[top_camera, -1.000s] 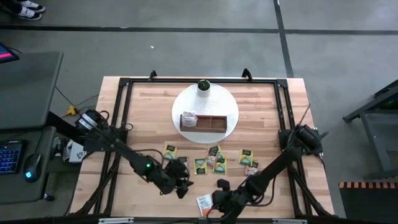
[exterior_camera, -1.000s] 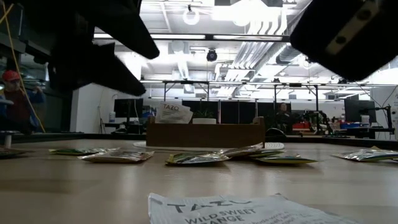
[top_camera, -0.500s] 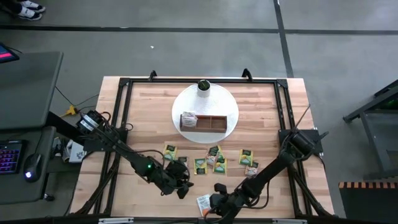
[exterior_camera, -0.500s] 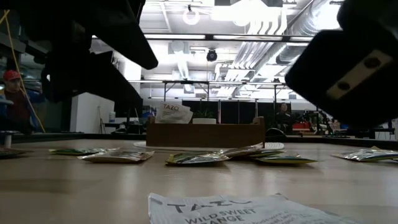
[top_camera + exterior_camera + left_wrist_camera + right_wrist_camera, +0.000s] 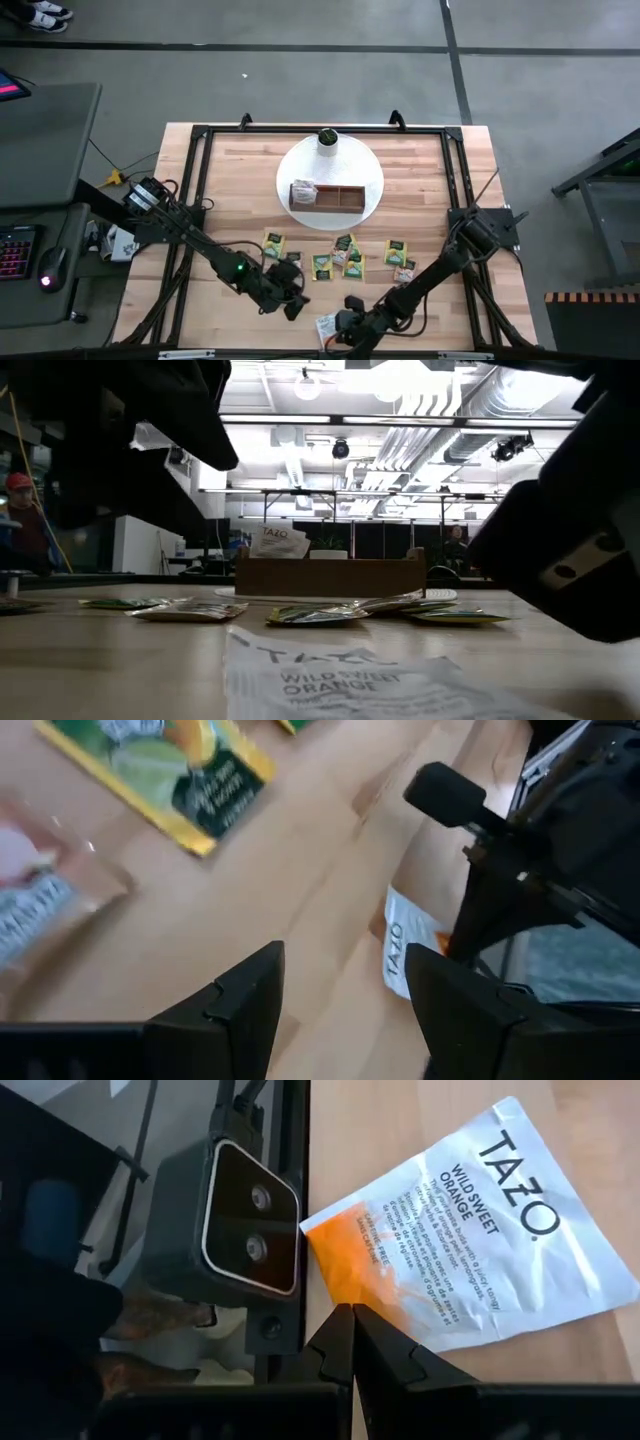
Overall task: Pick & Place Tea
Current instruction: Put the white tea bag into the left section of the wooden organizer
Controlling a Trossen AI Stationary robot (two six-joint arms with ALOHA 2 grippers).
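Note:
Several green, orange and tan tea sachets (image 5: 345, 258) lie flat on the wooden table, near its middle. One more stands in the left compartment of the brown tray (image 5: 326, 197), which sits on a round white plate (image 5: 372, 170). A white and orange sachet (image 5: 325, 328) lies at the table's near edge. My right gripper (image 5: 340, 324) is shut and presses down on it. My left gripper (image 5: 292, 303) hovers open just left of it, above bare wood, and touches nothing (image 5: 347, 960). My right gripper (image 5: 350, 1318) presses down the orange end (image 5: 345, 1275) of the white and orange sachet with its two shut fingertips, at that end's edge beside the low camera. The white printed end (image 5: 300, 660) points toward the table's far side and shows tilted up in the low view.
A small white cylinder with a dark green top (image 5: 327, 138) stands on the plate behind the tray. A black frame (image 5: 200, 150) runs around the table. The low camera's housing (image 5: 240, 1220) sits right beside the pressed-down sachet. Bare wood lies left of the loose sachets.
My right gripper has moved down onto the white and orange sachet. In the low view the sachet's far end now stands higher than before. My left gripper has shifted slightly.

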